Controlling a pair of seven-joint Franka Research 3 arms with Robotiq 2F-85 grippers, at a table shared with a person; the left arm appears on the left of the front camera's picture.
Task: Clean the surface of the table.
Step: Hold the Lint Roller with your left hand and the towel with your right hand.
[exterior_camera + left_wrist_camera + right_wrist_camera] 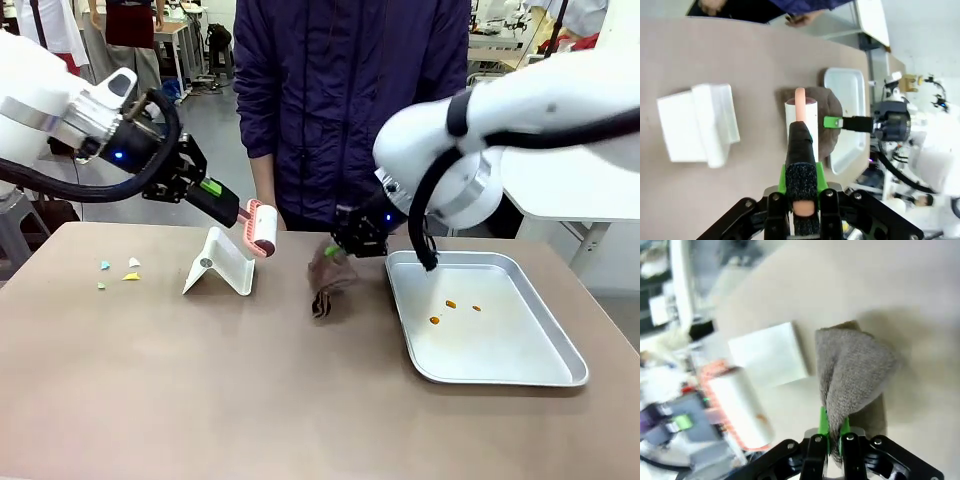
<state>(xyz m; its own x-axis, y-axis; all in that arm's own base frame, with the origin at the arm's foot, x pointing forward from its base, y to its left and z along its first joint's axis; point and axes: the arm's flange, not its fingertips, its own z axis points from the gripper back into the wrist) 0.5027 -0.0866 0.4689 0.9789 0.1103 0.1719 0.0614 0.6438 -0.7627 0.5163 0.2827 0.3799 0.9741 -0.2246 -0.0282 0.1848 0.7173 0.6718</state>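
The left gripper, in the upper left of the front view, is clenched on the black-sleeved pink handle of a white lint roller, whose roll hangs tilted in the air just above a white folded plastic stand. The right gripper, near the centre of that view, is pinched tight on the top of a crumpled grey-brown cloth; the cloth droops from the green pads and its lower end hangs in the air above the large rectangular matte beige-brown table, which takes up the whole lower half of the frame. Just right of the cloth sits a shallow silver metal tray with a few small orange crumbs inside. At the left of the table, well apart from the stand, lie several small paper scraps in yellow, white, blue and green. A person in a dark blue quilted jacket stands at the far edge, behind the roller and cloth.
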